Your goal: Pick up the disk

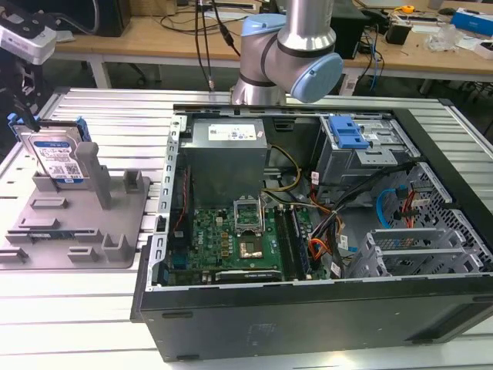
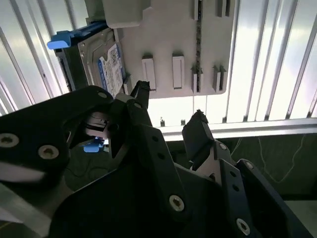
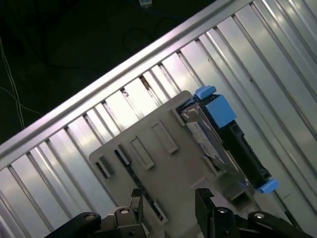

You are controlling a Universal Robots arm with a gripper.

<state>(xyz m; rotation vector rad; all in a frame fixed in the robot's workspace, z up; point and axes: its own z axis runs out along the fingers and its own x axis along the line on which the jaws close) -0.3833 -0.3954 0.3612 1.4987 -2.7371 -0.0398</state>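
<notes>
Disk [image 1: 55,158] stood on edge at one end of the grey fixture [image 1: 88,231], propped against an upright post, label face exposed, with blue rails along its narrow sides. The fixture lay on the ribbed counter [image 1: 115,108].

Jaws: open to a moderate gap, holding nothing. In both wrist views the two fingertips [image 2: 141,91] stood apart, with only fixture and counter seen between them. No contact with the disk was observed.

Relation of disk to jaws: in the second wrist view the disk [image 2: 104,64] lay ahead of the jaws and off to one side, beyond the outer face of one fingertip rather than in the gap. The first wrist view agreed: the disk [image 3: 223,141] sat past one fingertip [image 3: 203,198], near but apart. Its long axis ran oblique to the line joining the fingertips, neither square to it nor along it.

Assessment: the jaws were neither centred on the disk nor aligned with it; the grasp had not begun.
</notes>
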